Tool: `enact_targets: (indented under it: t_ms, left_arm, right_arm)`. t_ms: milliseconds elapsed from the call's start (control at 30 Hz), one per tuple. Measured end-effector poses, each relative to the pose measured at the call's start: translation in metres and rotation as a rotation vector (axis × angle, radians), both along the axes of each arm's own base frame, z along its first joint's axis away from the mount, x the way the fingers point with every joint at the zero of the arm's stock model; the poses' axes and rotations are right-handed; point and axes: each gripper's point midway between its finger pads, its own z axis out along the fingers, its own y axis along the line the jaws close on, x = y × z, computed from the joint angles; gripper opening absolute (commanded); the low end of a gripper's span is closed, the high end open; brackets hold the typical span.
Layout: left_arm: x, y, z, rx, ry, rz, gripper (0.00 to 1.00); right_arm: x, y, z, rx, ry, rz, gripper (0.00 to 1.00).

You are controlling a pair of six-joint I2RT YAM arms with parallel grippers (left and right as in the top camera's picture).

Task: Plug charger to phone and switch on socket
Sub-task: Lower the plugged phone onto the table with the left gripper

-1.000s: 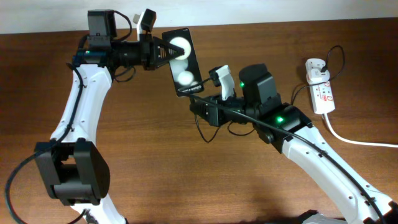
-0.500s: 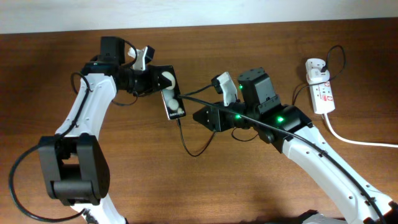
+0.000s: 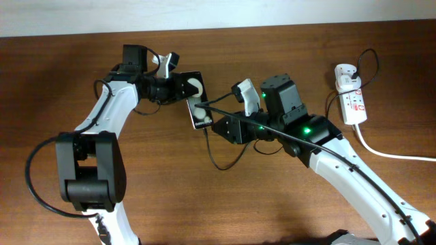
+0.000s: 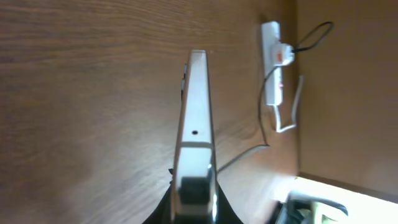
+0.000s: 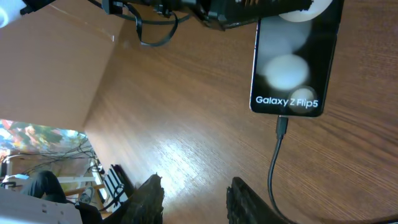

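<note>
The black phone [image 3: 198, 114] is held off to the left, with my left gripper [image 3: 184, 91] shut on its top end. From the left wrist the phone [image 4: 195, 118] appears edge-on between the jaws of the left gripper [image 4: 195, 208]. The charger's thin black cable [image 3: 212, 155] is plugged into the phone's bottom edge; its plug tip [image 5: 282, 127] sits under the phone [image 5: 291, 59]. My right gripper [image 3: 218, 126] stands open just right of the phone, and in its wrist view the right gripper [image 5: 196, 202] holds nothing. The white socket [image 3: 354, 105] lies at the far right with the white adapter [image 3: 346, 73] in it.
A thick white cord [image 3: 392, 154] runs from the socket off the right edge. The cable loops loosely over the wood between the two arms. The socket [image 4: 272, 71] and its cord also show in the left wrist view, far ahead.
My left arm has lowered the phone and carried it left, then back right. My right gripper has opened and let go of the plug, which stays in the phone.
</note>
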Motion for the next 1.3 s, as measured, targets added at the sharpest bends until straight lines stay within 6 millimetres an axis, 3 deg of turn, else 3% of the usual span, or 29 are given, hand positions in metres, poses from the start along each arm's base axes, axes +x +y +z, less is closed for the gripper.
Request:
enact_targets:
  t_ms: [67,200,267,467,667,967,1100,1233,1300]
  left_arm:
    - [-0.002,-0.003,0.009,-0.024,0.04,-0.005,0.0]
    - [0.015,-0.002,0.053,-0.001,-0.018,0.001,0.0]
    - [0.013,0.002,0.055,0.032,-0.009,0.001,0.0]
    - [-0.01,0.006,0.028,0.155,0.078,-0.038,0.0]
    - [-0.013,0.0,-0.049,0.183,0.233,-0.073,0.0]
    - [-0.015,0.0,-0.094,0.185,0.311,-0.082,0.0]
    - [-0.015,0.0,-0.095,0.184,0.315,-0.083,0.05]
    - [-0.015,0.001,-0.097,0.195,0.313,-0.081,0.21]
    - [-0.015,0.002,-0.098,0.201,0.314,-0.079,0.24]
  right_arm:
    - [0.0,0.0,0.0,0.0,0.0,0.0,0.36]
    - [0.0,0.0,0.0,0.0,0.0,0.0,0.37]
    - [0.0,0.0,0.0,0.0,-0.001,0.0,0.36]
    - [-0.001,-0.001,-0.002,-0.005,0.01,0.0,0.36]
    - [-0.004,-0.005,-0.009,-0.036,0.036,-0.011,0.37]
    - [-0.004,-0.011,-0.015,-0.07,0.049,-0.036,0.37]
    - [-0.004,-0.013,-0.018,-0.085,0.054,-0.046,0.37]
    - [-0.003,-0.014,-0.019,-0.091,0.052,-0.052,0.37]
    - [-0.003,-0.014,-0.019,-0.094,0.054,-0.054,0.36]
